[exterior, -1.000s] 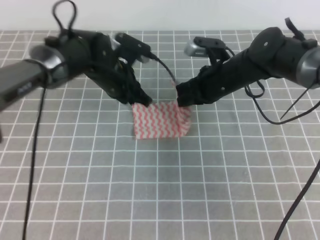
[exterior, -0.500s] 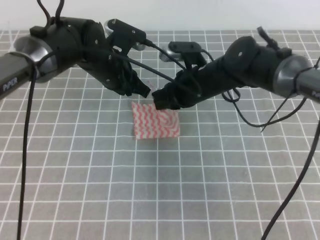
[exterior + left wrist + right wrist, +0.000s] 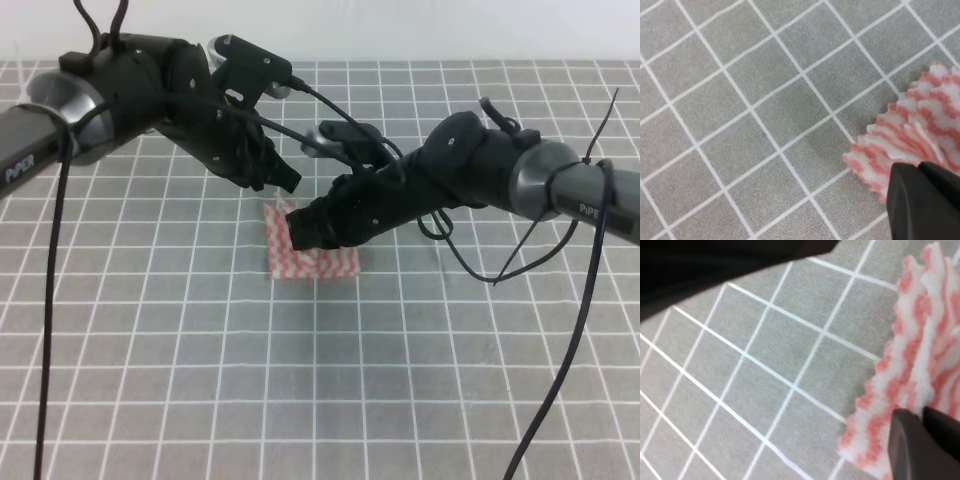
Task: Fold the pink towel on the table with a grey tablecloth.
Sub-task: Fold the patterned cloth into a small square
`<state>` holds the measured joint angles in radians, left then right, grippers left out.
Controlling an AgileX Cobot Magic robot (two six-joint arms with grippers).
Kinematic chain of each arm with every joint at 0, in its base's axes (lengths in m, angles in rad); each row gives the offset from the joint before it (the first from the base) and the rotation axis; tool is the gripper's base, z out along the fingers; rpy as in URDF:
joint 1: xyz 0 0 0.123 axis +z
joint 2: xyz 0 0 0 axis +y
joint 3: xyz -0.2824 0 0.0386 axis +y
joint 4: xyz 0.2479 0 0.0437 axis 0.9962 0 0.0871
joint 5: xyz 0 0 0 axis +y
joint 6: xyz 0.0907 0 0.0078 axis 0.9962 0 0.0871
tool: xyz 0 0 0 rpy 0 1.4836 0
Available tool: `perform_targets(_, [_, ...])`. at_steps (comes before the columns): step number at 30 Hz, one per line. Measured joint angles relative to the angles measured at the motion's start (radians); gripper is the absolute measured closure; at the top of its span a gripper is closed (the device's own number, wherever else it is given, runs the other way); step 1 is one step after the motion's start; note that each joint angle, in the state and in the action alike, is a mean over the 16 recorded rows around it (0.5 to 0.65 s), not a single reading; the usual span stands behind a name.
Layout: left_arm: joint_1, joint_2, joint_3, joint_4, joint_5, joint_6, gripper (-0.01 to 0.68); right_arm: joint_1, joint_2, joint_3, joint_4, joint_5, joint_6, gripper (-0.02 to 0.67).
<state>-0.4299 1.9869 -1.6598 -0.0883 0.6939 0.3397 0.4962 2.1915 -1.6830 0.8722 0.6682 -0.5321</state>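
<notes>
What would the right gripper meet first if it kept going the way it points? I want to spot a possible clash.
Probably the left gripper, just beyond the right gripper, which grips the pink towel; depth is unclear.

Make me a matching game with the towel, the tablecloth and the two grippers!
Things:
1. towel
2. tablecloth
3. left gripper
4. right gripper

Descriptions:
A. grey with white grid lines
B. pink and white zigzag stripes
C. pinching the towel, reaching across it from the right in the high view
D. pinching the towel's far left corner in the high view

Pairs: 1-B, 2-A, 3-D, 4-C
</notes>
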Motion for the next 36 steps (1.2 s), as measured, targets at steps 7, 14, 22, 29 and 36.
perform_targets(7, [0.000,0.002,0.000,0.003,-0.002,0.000,0.673,0.000,0.012,0.000,0.056,0.001,-0.021,0.577])
perform_targets(14, [0.000,-0.001,0.000,0.006,-0.001,0.001,0.673,-0.003,0.012,-0.004,0.121,0.027,-0.063,0.470])
perform_targets(22, [0.001,-0.005,0.001,0.020,0.004,0.001,0.673,-0.037,0.006,-0.029,0.187,0.135,-0.152,0.496])
perform_targets(29, [0.000,-0.005,0.000,0.036,0.005,0.001,0.673,-0.063,0.017,-0.050,0.165,0.224,-0.173,0.611])
perform_targets(36, [0.000,-0.004,0.000,0.029,0.000,0.001,0.673,-0.044,0.054,-0.053,0.132,0.238,-0.136,0.659])
